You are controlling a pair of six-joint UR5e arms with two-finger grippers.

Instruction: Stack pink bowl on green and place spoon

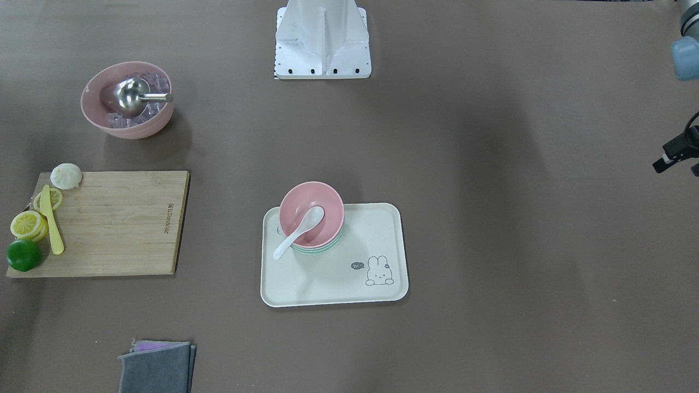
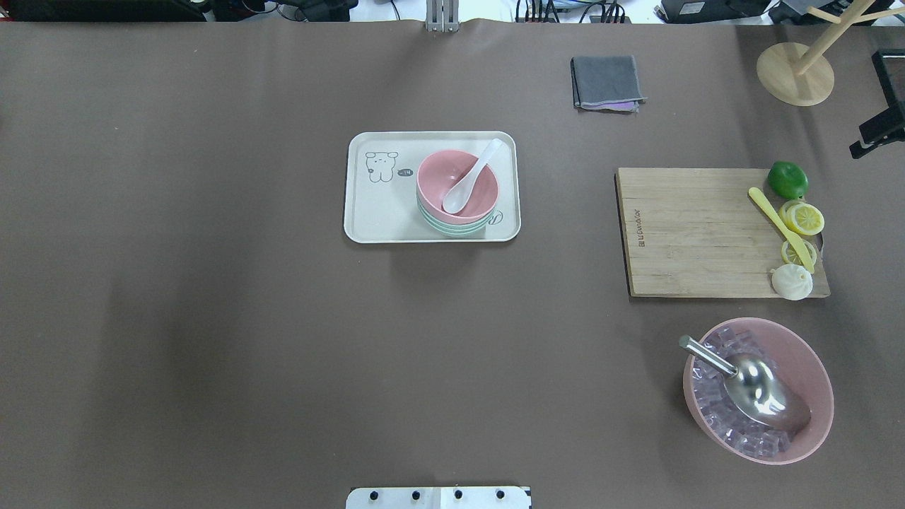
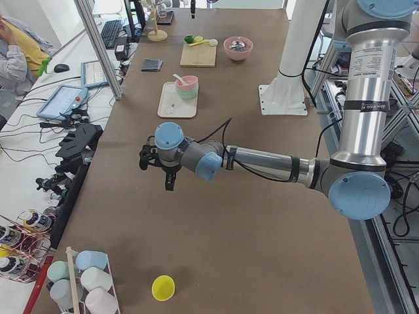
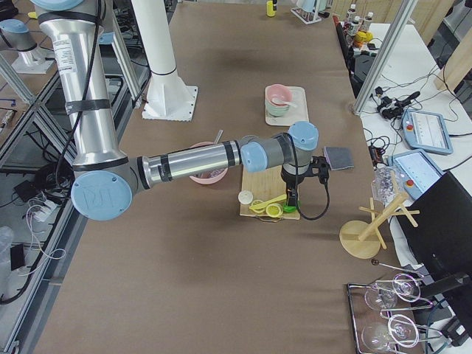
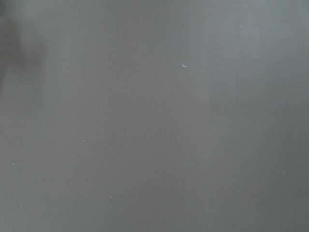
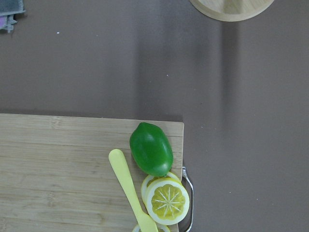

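Observation:
A pink bowl [image 1: 329,210] sits nested on a green bowl [image 1: 318,250] on the cream tray [image 1: 338,278] at the table's middle. A white spoon [image 1: 299,232] lies in the pink bowl with its handle over the rim. The overhead view shows the same stack [image 2: 483,189] with the spoon [image 2: 470,180]. My left gripper [image 1: 676,155] hangs over bare table far from the tray, also seen in the exterior left view [image 3: 163,171]. My right gripper [image 2: 877,134] hovers past the cutting board's far end [image 4: 293,198]. Both grippers are open.
A wooden cutting board [image 2: 686,233] holds a lime [image 2: 787,179], lemon slices, a yellow knife and a bun. A large pink bowl of ice [image 2: 806,367] with a metal scoop stands near it. A grey cloth [image 2: 606,83] and a wooden stand [image 2: 795,74] are at the back.

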